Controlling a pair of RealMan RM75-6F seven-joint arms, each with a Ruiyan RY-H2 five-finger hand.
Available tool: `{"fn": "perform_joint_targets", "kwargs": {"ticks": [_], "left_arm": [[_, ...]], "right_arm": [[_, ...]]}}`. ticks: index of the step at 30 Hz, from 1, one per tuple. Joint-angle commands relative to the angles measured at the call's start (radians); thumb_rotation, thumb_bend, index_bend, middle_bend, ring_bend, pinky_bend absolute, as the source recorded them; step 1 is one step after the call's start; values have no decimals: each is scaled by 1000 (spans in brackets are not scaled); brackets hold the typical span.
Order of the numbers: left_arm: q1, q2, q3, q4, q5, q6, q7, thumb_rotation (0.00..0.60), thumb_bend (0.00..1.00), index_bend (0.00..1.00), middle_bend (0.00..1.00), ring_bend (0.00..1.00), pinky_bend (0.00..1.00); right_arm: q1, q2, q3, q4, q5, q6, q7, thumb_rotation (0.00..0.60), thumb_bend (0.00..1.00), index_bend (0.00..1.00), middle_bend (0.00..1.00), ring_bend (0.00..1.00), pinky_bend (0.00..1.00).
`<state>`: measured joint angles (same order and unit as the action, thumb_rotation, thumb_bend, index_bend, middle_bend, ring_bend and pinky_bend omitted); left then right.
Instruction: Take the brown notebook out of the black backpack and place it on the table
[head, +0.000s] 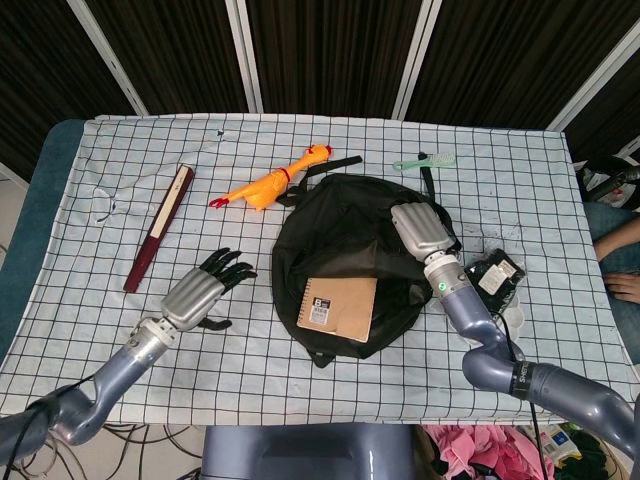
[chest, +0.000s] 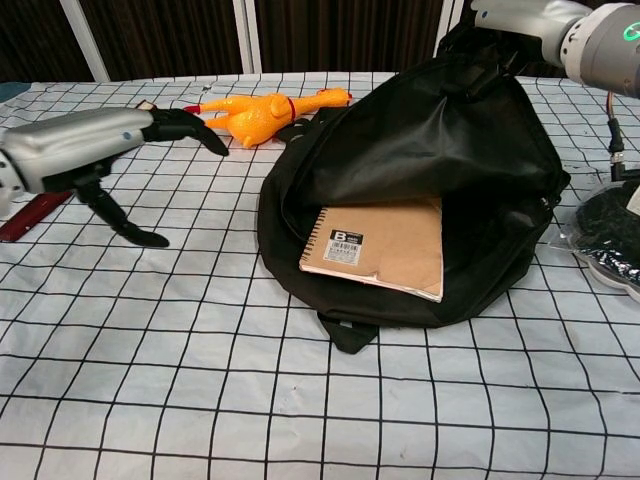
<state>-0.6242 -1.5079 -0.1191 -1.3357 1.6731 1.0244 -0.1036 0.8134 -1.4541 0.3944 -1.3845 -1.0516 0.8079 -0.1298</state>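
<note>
The black backpack (head: 345, 235) (chest: 430, 150) lies in the middle of the table with its front flap lifted. My right hand (head: 422, 232) (chest: 515, 18) grips the flap's upper edge and holds it up. The brown spiral notebook (head: 338, 308) (chest: 385, 248) lies uncovered in the bag's opening, its label at the near left corner. My left hand (head: 205, 290) (chest: 95, 145) hovers over the cloth to the left of the bag, fingers spread and pointing toward it, holding nothing.
A yellow rubber chicken (head: 270, 182) (chest: 255, 110) lies behind the bag. A dark red folded fan (head: 158, 228) lies at the left. A green comb (head: 424, 160) is at the back, and a white dish of black items (head: 487, 295) (chest: 610, 225) stands right of the bag.
</note>
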Motion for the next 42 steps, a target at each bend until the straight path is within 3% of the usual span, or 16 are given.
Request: {"fn": "perform_joint_targets", "kwargs": {"ticks": [1, 5, 9, 13, 19, 25, 42], "left_arm": [[-63, -66, -19, 75, -6, -43, -8, 600, 23, 207, 184, 30, 40], [-107, -120, -21, 143, 1, -42, -54, 600, 23, 216, 222, 61, 116], [-150, -183, -6, 227, 34, -15, -144, 600, 23, 227, 227, 64, 130], [-178, -238, 36, 324, 76, 27, -234, 600, 23, 231, 232, 71, 143], [-187, -262, 83, 355, 97, 60, -296, 600, 23, 235, 233, 73, 144], [-190, -270, 116, 360, 106, 83, -303, 600, 16, 240, 234, 74, 143], [-250, -364, 99, 480, 70, 74, -283, 600, 16, 258, 244, 82, 148]], "right_arm": [[4, -1, -4, 1, 1, 7, 3, 600, 472, 636, 551, 311, 110], [7, 2, -6, -3, 2, 22, 10, 600, 472, 636, 551, 311, 110], [9, 10, -8, -6, 3, 35, 17, 600, 478, 636, 551, 311, 110], [9, 16, -14, -5, 8, 45, 25, 600, 481, 636, 551, 311, 110], [5, 26, -22, -4, 7, 56, 38, 600, 486, 636, 551, 311, 110], [1, 36, -29, -7, 11, 69, 45, 600, 489, 636, 551, 311, 110], [-2, 42, -45, -8, 14, 90, 57, 600, 498, 636, 552, 312, 110]]}}
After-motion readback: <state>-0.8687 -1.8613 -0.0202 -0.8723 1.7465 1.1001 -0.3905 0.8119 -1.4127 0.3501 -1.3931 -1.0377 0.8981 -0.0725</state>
